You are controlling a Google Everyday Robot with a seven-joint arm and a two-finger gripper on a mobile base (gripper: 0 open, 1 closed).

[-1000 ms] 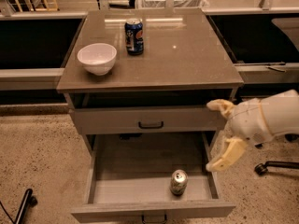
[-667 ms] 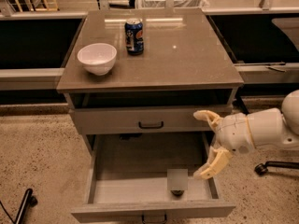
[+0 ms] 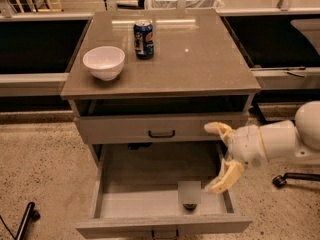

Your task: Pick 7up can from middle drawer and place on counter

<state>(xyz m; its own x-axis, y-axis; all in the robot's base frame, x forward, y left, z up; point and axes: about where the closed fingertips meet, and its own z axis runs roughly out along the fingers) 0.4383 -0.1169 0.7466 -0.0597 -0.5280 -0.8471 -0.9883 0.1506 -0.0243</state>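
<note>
The middle drawer (image 3: 140, 176) is pulled open below the counter (image 3: 200, 69). On its floor near the front, right of centre, stands the 7up can (image 3: 189, 194); it shows only as a dim grey upright shape with a dark base. My gripper (image 3: 221, 156) is at the drawer's right side, just right of the can and a little above it, not touching it. Its two pale fingers are spread wide, one up by the drawer front above, one down near the can. It holds nothing.
A dark blue can (image 3: 143, 38) and a white bowl (image 3: 104, 62) stand on the counter's back left. The top drawer (image 3: 125, 129) with a small dark handle is closed. A chair caster (image 3: 278, 181) sits on the floor at the right.
My gripper has moved left and slightly down, from outside the cabinet's right edge to over the drawer's right side beside the can. Its fingers stay spread.
</note>
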